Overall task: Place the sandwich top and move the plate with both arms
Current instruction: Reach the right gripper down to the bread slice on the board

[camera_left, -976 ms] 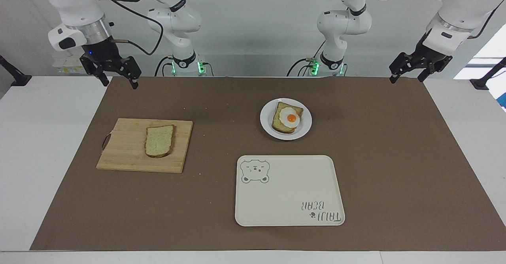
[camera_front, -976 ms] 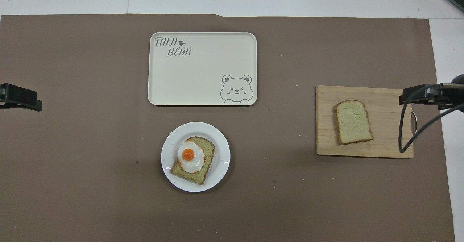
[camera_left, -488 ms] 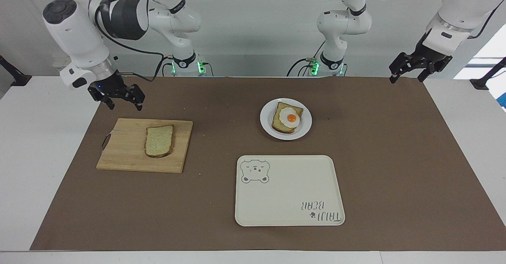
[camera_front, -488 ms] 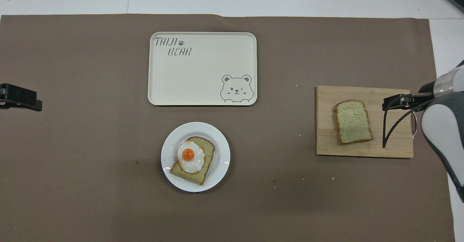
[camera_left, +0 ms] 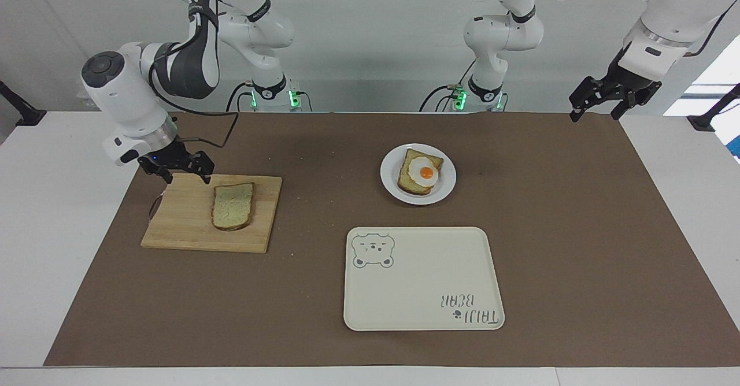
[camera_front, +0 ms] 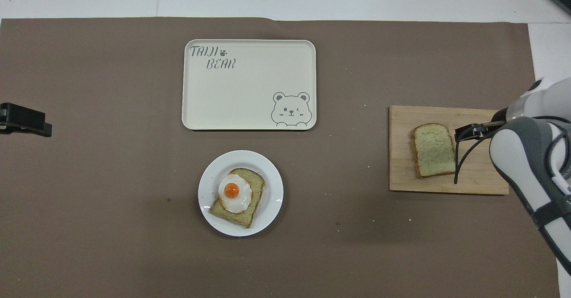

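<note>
My right gripper (camera_left: 180,172) hangs with its jaws spread wide and nothing between them, low over the cutting board (camera_left: 185,224), above the side at the right arm's end. The sandwich top (camera_left: 233,206) lies flat on that board, just beside the gripper and apart from it. In the overhead view its long axis runs twelve to six, rounded top at twelve, tipped slightly toward eleven. My left gripper (camera_left: 598,104) waits in the air over the table (camera_left: 578,230) edge at the left arm's end, jaws also spread and empty. The plate (camera_left: 390,186) sits mid-table with the egg-topped slice (camera_left: 421,173) on it. From the plate in the overhead view, the bear tray (camera_left: 422,276) lies at twelve o'clock.
</note>
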You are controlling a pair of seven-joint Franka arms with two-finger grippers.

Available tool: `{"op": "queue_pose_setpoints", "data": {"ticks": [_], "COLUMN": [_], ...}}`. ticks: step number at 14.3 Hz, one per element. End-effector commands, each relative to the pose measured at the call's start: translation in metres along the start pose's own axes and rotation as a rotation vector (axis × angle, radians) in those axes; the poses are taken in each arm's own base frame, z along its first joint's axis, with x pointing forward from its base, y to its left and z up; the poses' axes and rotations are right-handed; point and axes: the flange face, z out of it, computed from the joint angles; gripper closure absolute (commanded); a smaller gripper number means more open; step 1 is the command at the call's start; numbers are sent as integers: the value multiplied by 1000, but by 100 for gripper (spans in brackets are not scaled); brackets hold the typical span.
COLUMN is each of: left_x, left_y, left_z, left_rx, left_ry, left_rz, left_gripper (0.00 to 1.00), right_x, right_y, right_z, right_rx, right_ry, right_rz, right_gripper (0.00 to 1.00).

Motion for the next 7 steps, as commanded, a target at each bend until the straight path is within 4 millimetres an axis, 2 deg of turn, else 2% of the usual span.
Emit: {"op": "queue_pose_setpoints", "data": {"ticks": [1,5,7], "left_x": [-4,-4,-4], "left_y": [-3,-1,-3], "left_z": [-1,-1,-1], "left_rx": [-13,-13,-13], "left_ry": [-6,-6,-6], "left_rz": [5,8,5], "left_gripper": [0,0,0], "right_x": [1,3,2], "right_y": [15,9,9], "right_z": [18,48,50], "right_rx": [19,84,84], "right_ry": [14,24,22], "right_rz": [-70,-120,-121], "right_gripper": [0,0,0]}}
